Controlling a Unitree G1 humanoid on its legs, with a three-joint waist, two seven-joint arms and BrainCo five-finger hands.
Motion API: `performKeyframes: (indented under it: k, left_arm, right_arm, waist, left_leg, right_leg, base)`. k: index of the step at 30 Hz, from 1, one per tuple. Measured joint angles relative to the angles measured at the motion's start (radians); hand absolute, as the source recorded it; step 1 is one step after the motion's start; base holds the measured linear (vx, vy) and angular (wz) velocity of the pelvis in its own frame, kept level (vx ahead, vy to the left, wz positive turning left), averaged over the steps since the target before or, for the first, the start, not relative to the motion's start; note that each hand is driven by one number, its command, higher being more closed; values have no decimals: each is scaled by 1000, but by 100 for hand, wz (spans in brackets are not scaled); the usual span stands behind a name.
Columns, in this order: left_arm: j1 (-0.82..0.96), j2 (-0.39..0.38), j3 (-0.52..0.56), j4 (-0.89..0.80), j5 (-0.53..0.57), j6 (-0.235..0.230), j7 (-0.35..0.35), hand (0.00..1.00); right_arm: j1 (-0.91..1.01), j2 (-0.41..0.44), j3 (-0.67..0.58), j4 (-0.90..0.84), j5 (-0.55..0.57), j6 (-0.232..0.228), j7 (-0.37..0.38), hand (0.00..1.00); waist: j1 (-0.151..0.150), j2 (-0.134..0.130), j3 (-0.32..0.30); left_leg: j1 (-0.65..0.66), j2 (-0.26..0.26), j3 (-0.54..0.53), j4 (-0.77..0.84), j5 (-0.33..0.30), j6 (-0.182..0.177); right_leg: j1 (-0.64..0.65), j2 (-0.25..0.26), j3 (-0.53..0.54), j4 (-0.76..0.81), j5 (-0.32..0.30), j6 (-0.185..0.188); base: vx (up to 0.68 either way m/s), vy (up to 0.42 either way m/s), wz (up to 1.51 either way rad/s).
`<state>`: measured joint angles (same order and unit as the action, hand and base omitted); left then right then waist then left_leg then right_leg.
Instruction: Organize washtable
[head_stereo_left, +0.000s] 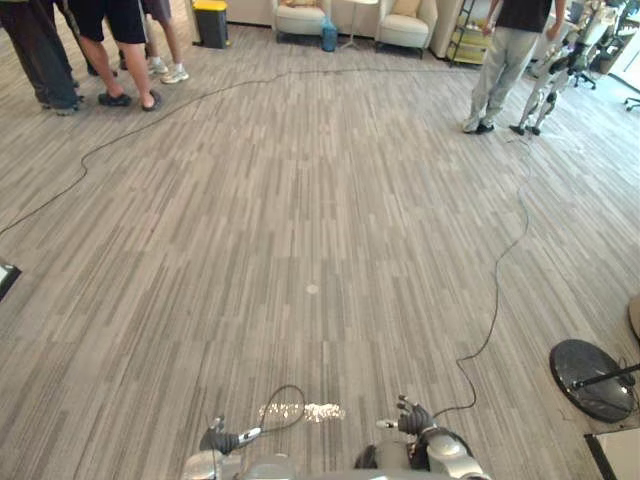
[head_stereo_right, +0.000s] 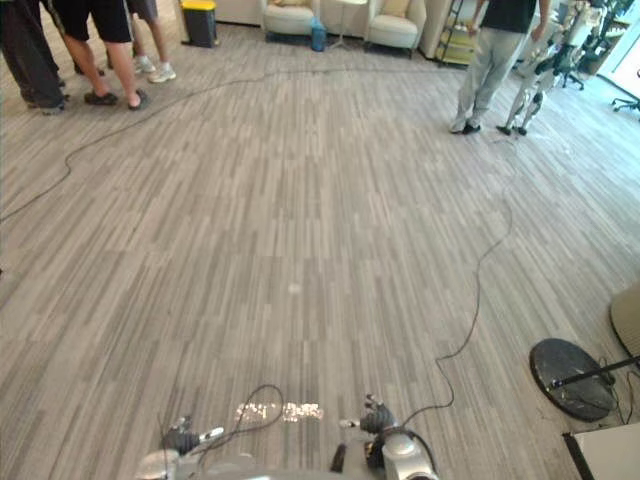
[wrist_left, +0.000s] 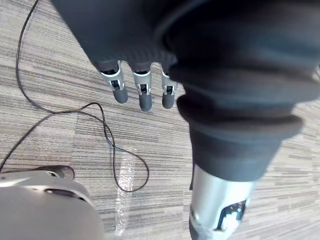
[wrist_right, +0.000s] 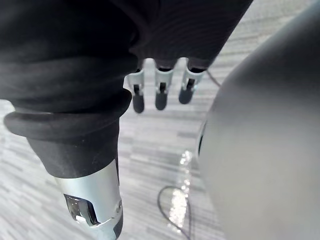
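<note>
My left hand (head_stereo_left: 222, 440) hangs low at the bottom edge of the eye views, and my right hand (head_stereo_left: 415, 420) hangs a little to its right. In the left wrist view the left hand's fingers (wrist_left: 142, 95) point straight down over grey striped floor with a black cable looping across it and hold nothing. The right hand's fingers (wrist_right: 161, 95) are likewise straight and empty above the floor in the right wrist view. Both hands are open.
Open plank-patterned floor (head_stereo_left: 310, 220) stretches ahead. People stand at the far left (head_stereo_left: 110, 50) and far right (head_stereo_left: 505, 60), beside another humanoid robot (head_stereo_left: 555, 75). Armchairs (head_stereo_left: 405, 25) and a yellow-lidded bin (head_stereo_left: 211, 22) line the back. A round black base (head_stereo_left: 592, 378) and a table corner (head_stereo_left: 620, 455) sit near right.
</note>
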<state>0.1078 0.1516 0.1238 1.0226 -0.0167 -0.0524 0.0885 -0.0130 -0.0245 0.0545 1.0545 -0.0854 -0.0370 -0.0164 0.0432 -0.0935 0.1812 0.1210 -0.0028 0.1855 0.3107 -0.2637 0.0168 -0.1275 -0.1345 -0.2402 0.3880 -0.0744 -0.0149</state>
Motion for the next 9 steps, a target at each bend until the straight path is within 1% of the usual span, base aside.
performKeyframes:
  k: [1, 2, 4, 5, 7, 9]
  left_arm:
    - [9, -19, -2, 10, 12, 4, -1, 0]
    - [22, -33, -3, 9, 13, 3, 0, 0]
    - [25, -46, -5, 10, 13, 3, 0, 0]
    - [26, -48, -7, 10, 13, 3, 0, 0]
    - [28, -47, -7, 10, 13, 3, -1, 0]
    - [29, -47, -7, 13, 14, 3, 0, 0]
  right_arm:
    - [0, -7, -5, -1, -1, 2, -1, 0]
    - [6, -25, -6, 0, 0, 1, -3, 0]
    - [8, -31, -6, 2, 0, 2, -3, 0]
    - [11, -35, -6, 3, 0, 2, -3, 0]
    - [10, -38, -7, 21, 0, 2, -4, 0]
    - [12, -45, -16, 29, 5, 4, -6, 0]
  waist:
    - [1, 28, -12]
    - [-5, 52, -24]
    - [-4, 78, -33]
    - [-5, 82, -36]
    - [-2, 81, -37]
    - [-4, 82, -39]
  left_leg:
    - [8, 23, -8, 18, -18, -12]
    - [11, 41, -17, 17, -23, -20]
    - [17, 64, -30, 1, -30, -31]
    - [19, 74, -45, -15, -31, -32]
    - [37, 84, -49, -39, -28, -36]
    - [57, 89, -49, -56, -24, -42]
  right_leg:
    - [22, 18, -4, -8, -9, 2]
    - [50, 35, -10, -57, -9, 3]
    - [75, 67, -22, -118, -1, 3]
    - [88, 83, -33, -146, 4, -3]
    - [109, 102, -39, -175, 7, -6]
    - [135, 111, -41, -199, 8, -6]
  base:
    - [267, -54, -4]
    - [255, -43, -7]
    - [218, -61, 4]
    - [187, -75, 10]
    - [123, -56, 7]
    - [67, -29, 0]
